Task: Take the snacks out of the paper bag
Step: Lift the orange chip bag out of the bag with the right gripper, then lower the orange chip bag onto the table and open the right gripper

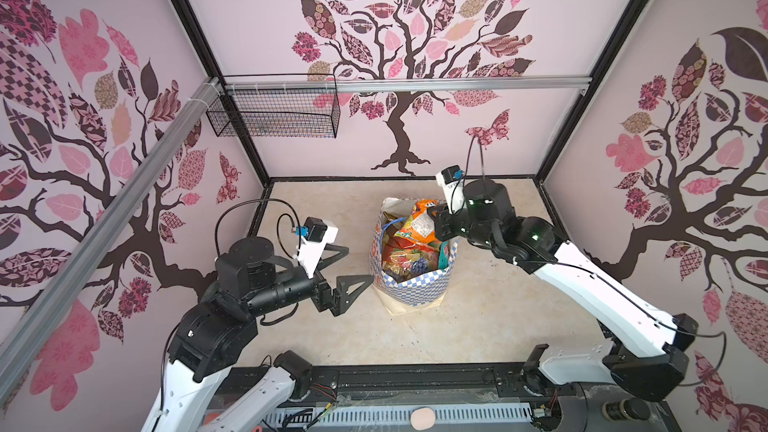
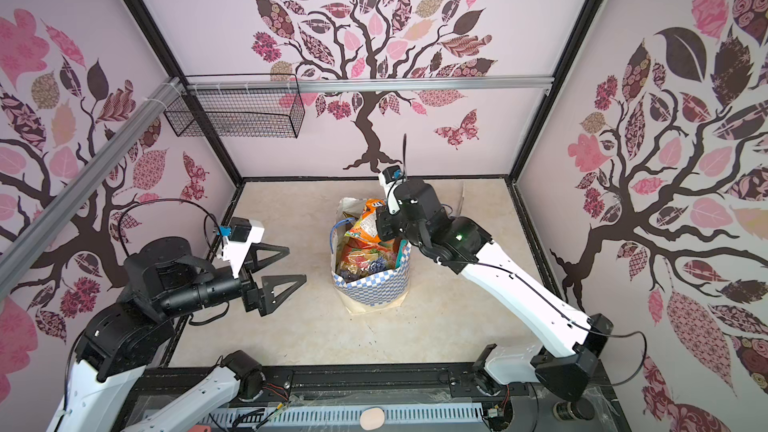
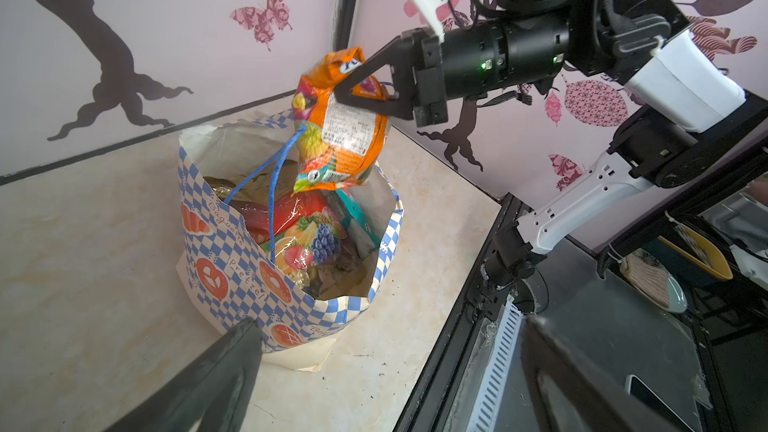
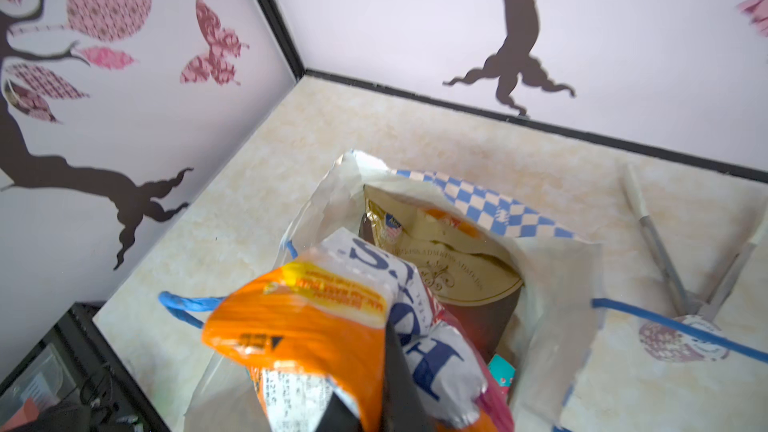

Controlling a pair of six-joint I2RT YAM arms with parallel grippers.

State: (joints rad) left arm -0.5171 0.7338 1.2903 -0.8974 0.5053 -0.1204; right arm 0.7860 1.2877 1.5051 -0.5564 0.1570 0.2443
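Observation:
The cream paper bag [image 1: 415, 295] [image 2: 374, 286] [image 3: 232, 259] [image 4: 490, 205] with its blue checkered band stands upright mid-table, mouth open. My right gripper [image 1: 438, 222] [image 2: 380, 224] [image 3: 347, 93] [image 4: 390, 355] is shut on the top of an orange snack packet [image 1: 419, 222] [image 2: 363, 222] [image 3: 340, 139] [image 4: 299, 326], which hangs above the bag's mouth. Inside lie a red fruit-picture packet [image 1: 409, 261] [image 3: 307, 234], a teal one [image 3: 353, 218] and a gold-brown one [image 4: 449, 259]. My left gripper [image 1: 359, 263] [image 2: 296, 264] [image 3: 390, 326] is open and holds nothing, just left of the bag.
A blue cord handle [image 3: 274, 176] droops into the bag under the orange packet. Metal tongs [image 4: 665, 255] lie on the table to the right of the bag. A black wire basket [image 1: 274, 114] hangs on the back wall. A black rail [image 1: 395, 376] borders the table's front edge.

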